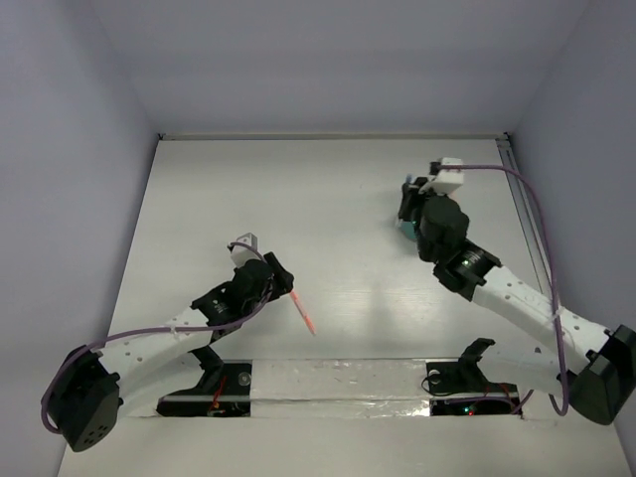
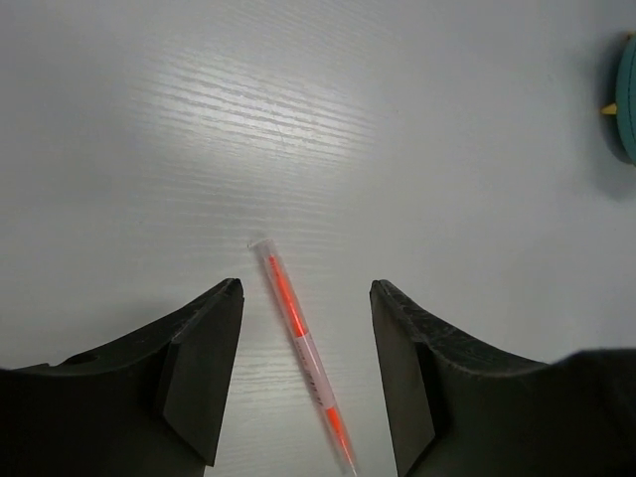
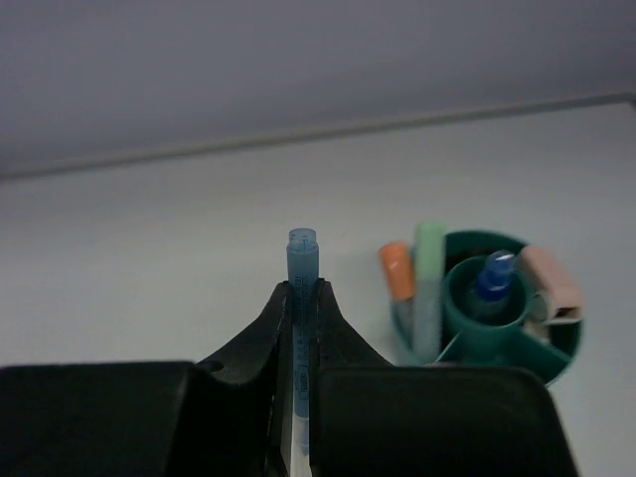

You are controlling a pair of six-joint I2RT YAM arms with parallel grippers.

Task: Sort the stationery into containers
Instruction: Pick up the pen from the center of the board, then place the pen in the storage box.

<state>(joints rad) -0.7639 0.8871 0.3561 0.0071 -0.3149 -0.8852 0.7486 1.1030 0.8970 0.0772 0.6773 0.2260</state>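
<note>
On the left, my left gripper (image 2: 306, 293) hangs low over the table (image 1: 328, 199) with its jaws spread apart. The orange pen (image 2: 298, 343) lies flat between them, slanted across the gap and touching neither finger. I judge the step here to be the pick. To do it well I would turn the wrist until the fingers square up across the barrel, go straight down, and close near the pen's middle (a slim round barrel rolls away if it is pinched off-centre).

Further right, the right gripper (image 3: 301, 288) is clamped on a blue pen (image 3: 302, 260), held upright with its cap poking above the fingertips. The teal organiser cup (image 3: 561, 353) stands just beside it to the right. The cup already holds an orange marker (image 3: 397, 270), a green marker (image 3: 429, 288), a blue-capped bottle (image 3: 494, 275) in the centre well and a pink eraser (image 3: 552, 280). For this drop I would carry the pen over an outer compartment with free room and lower its tip inside the rim. I would open only then, so it cannot tip out.
</note>
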